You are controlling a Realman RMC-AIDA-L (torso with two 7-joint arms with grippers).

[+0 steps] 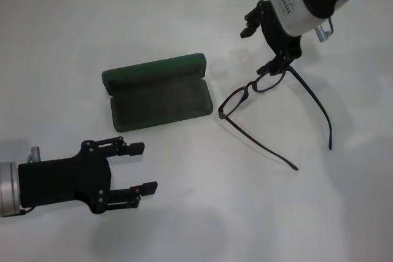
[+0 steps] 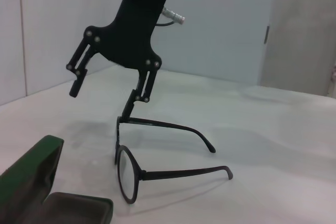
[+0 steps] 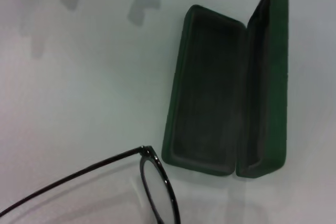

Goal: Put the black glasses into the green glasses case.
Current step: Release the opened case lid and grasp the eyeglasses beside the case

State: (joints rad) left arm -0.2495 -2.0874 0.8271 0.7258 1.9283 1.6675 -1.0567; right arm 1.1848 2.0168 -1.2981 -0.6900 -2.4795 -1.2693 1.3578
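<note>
Green glasses case (image 1: 158,93): lies open on the white table (image 1: 202,213), lid raised along its far edge and the grey-lined tray facing up (nothing lies in the tray); it also shows in the right wrist view (image 3: 220,93) and at the near corner of the left wrist view (image 2: 31,182).

Black glasses (image 1: 270,105): to the right of the case and just apart from it, temple arms spread wide. The lens nearest the case rests on the table, and so does the far end of the frame; both temple tips touch the table. The left wrist view (image 2: 157,166) shows the frame standing on edge, and the right wrist view catches one lens and temple (image 3: 152,182).

Right pincer (image 1: 261,44): above the far end of the glasses, to the right of the case. Its fingers are spread apart; one fingertip (image 2: 127,112) is above the frame's far end, not touching it, the other hangs free in the air.

Left pincer (image 1: 142,167): low over the table, nearer than the case, fingers parted and holding nothing.
</note>
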